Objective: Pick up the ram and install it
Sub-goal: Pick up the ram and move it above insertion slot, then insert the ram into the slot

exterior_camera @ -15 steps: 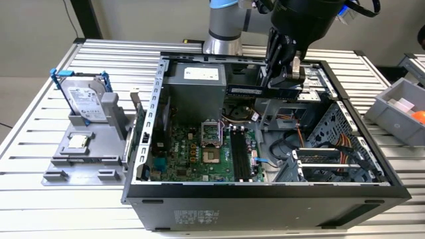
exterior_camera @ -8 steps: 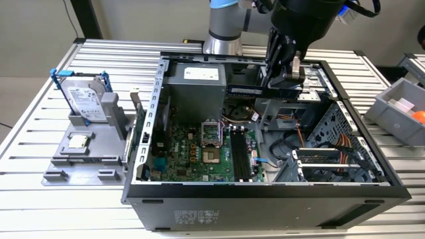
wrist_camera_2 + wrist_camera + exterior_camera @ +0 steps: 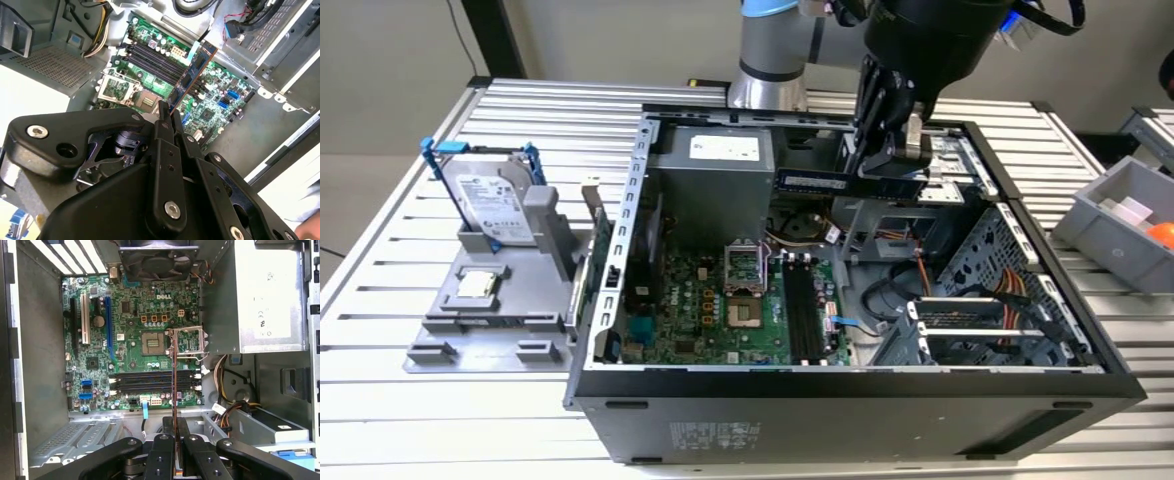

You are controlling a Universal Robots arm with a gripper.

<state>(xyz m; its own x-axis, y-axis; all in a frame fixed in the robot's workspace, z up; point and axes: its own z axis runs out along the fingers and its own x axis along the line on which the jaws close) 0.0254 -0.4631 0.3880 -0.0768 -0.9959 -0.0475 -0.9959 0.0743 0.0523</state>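
An open computer case (image 3: 854, 410) lies on its side on a slatted metal surface (image 3: 454, 430), with its green motherboard (image 3: 707, 310) facing up. 1 robot arm reaches down over the case.

The pincer (image 3: 903, 168) is clamped on the ram (image 3: 821, 180), a long, thin, dark circuit stick. It holds the stick near its middle, so about half its length juts out on each side. The ram hangs in the air above the case's open side, over the part of the case near the grey power supply (image 3: 720, 165). It touches nothing inside the case.

In the first wrist view the ram (image 3: 174, 380) appears edge-on, rising from the pincer (image 3: 174, 427). It crosses the black memory slots (image 3: 152, 381) at a right angle. In the second wrist view the ram (image 3: 192, 75) slants above the same slots (image 3: 155, 57).

A silver hard drive (image 3: 500, 205) stands in a grey holder outside the case, on the exterior view's left.

The pick-up looks complete, and the carry toward the slots appears to be the step in hand. Seating the ram would call for turning it parallel to a slot, centring it between that slot's end clips, and pressing it straight down.
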